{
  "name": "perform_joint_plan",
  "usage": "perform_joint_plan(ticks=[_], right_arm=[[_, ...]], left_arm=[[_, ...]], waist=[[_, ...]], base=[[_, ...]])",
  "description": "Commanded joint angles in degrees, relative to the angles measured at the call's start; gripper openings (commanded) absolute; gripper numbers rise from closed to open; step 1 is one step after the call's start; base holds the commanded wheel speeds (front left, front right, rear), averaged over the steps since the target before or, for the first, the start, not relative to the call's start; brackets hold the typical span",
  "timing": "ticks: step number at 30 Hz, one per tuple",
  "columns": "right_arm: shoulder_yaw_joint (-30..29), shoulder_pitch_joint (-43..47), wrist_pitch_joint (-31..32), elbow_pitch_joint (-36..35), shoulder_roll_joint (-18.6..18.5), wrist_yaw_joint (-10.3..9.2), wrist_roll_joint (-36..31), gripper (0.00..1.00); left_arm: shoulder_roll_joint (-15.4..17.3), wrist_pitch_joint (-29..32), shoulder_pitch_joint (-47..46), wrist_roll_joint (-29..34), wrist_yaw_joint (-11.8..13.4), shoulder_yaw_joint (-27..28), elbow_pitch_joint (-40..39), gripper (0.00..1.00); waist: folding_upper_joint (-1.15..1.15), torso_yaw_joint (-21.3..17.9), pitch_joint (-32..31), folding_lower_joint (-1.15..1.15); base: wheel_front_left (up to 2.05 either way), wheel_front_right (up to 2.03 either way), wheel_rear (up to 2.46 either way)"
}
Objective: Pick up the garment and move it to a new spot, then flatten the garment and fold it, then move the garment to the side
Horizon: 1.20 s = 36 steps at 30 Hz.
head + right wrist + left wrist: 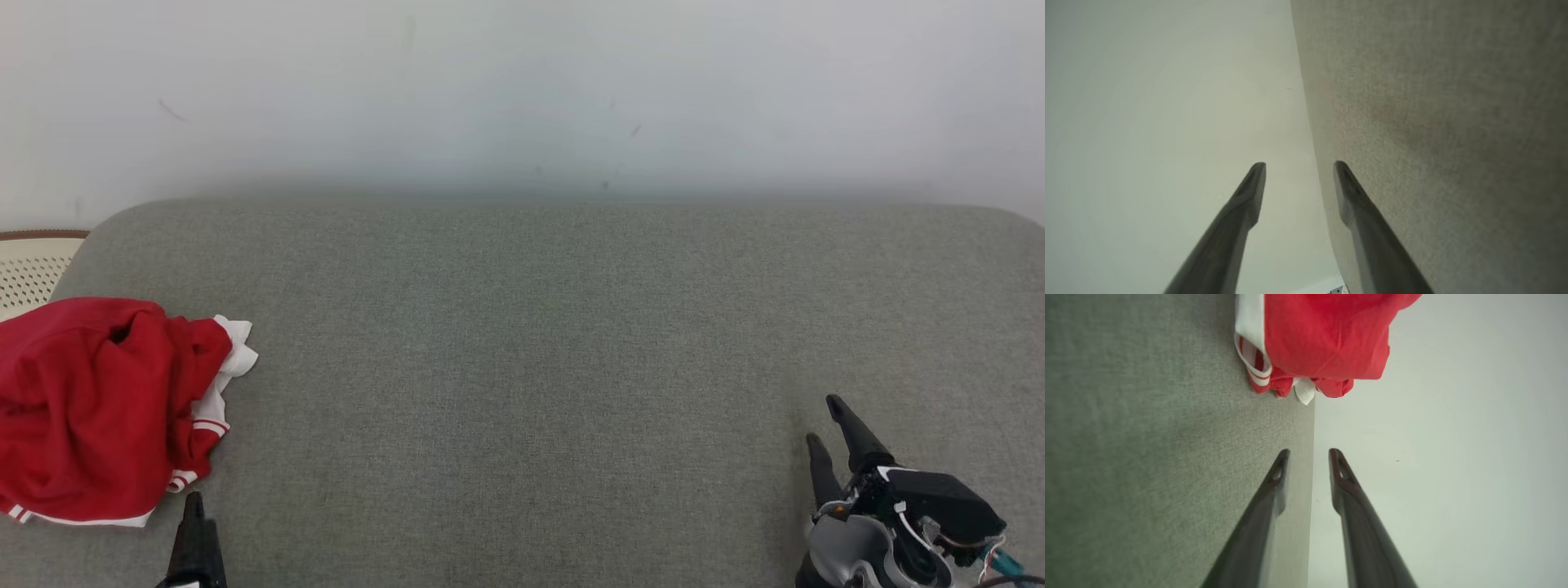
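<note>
At left edge, red garment (98,408) cut off, left hand (194,500) cropped

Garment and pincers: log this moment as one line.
garment: crumpled, left end of grey cushion | left pincer: open, empty, near garment | right pincer: open, empty

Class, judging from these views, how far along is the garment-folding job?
Nothing looks done: the red garment lies crumpled at the left end of the grey cushion. Nothing is held: the left gripper and right gripper stand open, empty. Picking up, flattening, folding and moving aside remain.
</note>
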Motion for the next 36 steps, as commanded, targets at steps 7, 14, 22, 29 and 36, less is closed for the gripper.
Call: perform_joint_plan(ticks=[7, 14, 22, 29, 36], right_arm=[[2.82, 0.63, -3.00, -3.61, -0.11, 0.01, -1.73, 1.00], [4.99, 1.96, -5.56, -6.39, -0.38, 0.02, -8.09, 1.00], [7.43, 3.56, -8.24, -9.03, -0.31, 0.02, -17.75, 1.00], [9.41, 4.73, -10.41, -11.40, -0.18, 0.02, -24.75, 1.00], [11.59, 5.71, -12.40, -13.35, -0.15, 0.03, -31.78, 1.00]], left_arm=[[0.18, -1.50, 0.68, 1.35, -0.01, 0.16, -2.84, 1.00], [0.21, -2.74, 1.89, 6.44, 0.47, 0.66, -5.62, 1.00], [0.24, -4.05, 3.40, 16.02, 2.46, -0.38, -9.75, 1.00], [0.26, -5.10, 4.68, 24.45, 4.29, -1.95, -12.68, 1.00], [0.29, -6.07, 5.90, 32.53, 5.57, -3.33, -14.95, 1.00]], waist=[[0.00, 0.02, -0.02, 0.00], [0.00, 0.07, -0.04, 0.00], [0.00, 0.17, -0.07, 0.00], [0.00, 0.20, -0.08, 0.00], [0.00, 0.19, -0.16, 0.00]], base=[[0.00, 0.00, 0.00], [0.00, 0.00, 0.00], [0.00, 0.00, 0.00], [0.00, 0.00, 0.00], [0.00, 0.00, 0.00]])
